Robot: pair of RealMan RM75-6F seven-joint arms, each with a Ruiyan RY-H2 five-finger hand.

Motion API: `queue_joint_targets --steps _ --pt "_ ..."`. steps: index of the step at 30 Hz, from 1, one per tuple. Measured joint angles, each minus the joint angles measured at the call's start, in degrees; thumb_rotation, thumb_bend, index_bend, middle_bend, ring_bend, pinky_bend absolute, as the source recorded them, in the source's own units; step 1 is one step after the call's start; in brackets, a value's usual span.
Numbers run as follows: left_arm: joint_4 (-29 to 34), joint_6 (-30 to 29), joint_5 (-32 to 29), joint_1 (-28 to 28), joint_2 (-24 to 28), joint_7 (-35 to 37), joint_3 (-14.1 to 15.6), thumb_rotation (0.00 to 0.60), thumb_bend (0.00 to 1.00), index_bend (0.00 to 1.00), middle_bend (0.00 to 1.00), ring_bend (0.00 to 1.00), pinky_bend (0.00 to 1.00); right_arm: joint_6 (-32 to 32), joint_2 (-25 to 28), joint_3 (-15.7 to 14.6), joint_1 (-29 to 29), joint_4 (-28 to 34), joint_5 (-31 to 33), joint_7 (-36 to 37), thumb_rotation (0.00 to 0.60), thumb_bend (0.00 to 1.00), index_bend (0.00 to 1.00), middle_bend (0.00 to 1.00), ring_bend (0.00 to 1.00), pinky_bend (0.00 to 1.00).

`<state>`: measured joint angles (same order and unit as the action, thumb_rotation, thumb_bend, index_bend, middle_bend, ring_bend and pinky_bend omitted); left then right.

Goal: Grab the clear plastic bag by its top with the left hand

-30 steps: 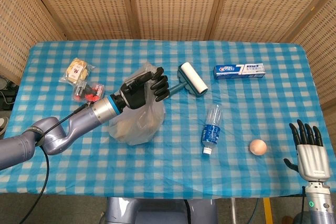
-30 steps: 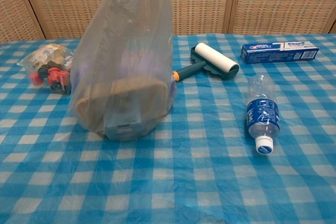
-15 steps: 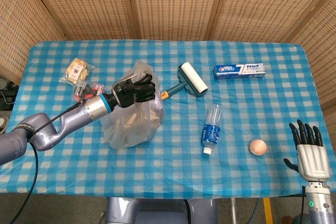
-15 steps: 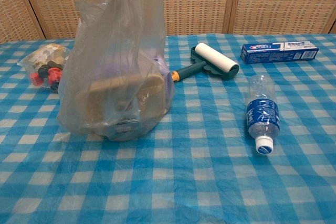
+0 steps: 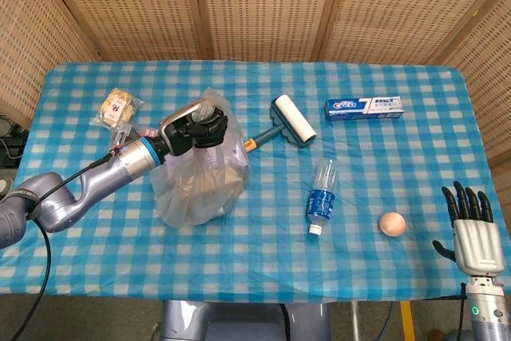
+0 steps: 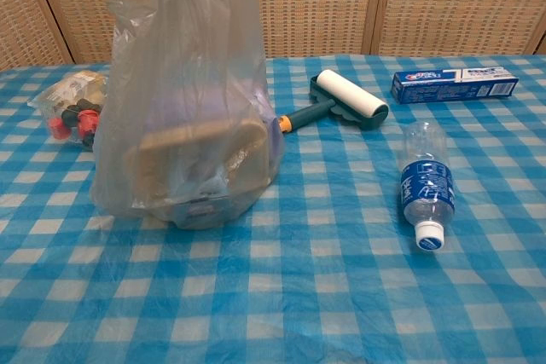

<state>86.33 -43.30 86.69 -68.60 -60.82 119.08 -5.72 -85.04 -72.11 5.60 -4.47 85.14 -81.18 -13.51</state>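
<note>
the clear plastic bag [image 5: 200,185] stands on the surface [image 5: 263,253] with its long axis upright, its loaded bottom resting on the checked cloth and its neck drawn up into your left hand [image 5: 196,127]. the gathered top sits right inside the fingers [image 5: 209,123], which are curled tight around it, so you are holding the bag by its top and not by its body. everything else of the bag hangs straight below the fingers; in the chest view the bag [image 6: 192,117] rises out of the top of the frame, so the grip itself cannot be checked from there.

judging from this, the grab looks made, and what comes next turns on that vertical line: the weight, a tan block and a grey piece low in the bag, lies directly under the fingers, so a lift straight up should keep it from swinging. the film is thin and could slip or stretch if the grip loosens.

just beyond the fingers, on the side away from your arm, lies the lint roller [image 5: 289,120], its handle end close to the bag's flank. your right hand [image 5: 474,233] is well apart, fingers spread and empty, at the surface's near edge, so the left is the only one in reach.
</note>
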Motion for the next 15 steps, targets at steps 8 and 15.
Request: queue_joint_targets --steps 8,15 --pt "7.3 1.2 -11.7 0.7 4.7 -22.2 -4.7 0.6 1.0 1.0 1.0 0.98 1.0 -0.1 0.2 0.1 0.0 0.2 0.0 0.2 0.6 0.0 0.09 0.0 0.0 0.0" --pt "15.8 2.8 -18.7 1.6 13.2 -28.7 -11.9 0.6 1.0 1.0 1.0 0.98 1.0 0.2 0.2 0.2 -0.1 0.2 0.2 0.5 0.6 0.0 0.09 0.0 0.0 0.0"
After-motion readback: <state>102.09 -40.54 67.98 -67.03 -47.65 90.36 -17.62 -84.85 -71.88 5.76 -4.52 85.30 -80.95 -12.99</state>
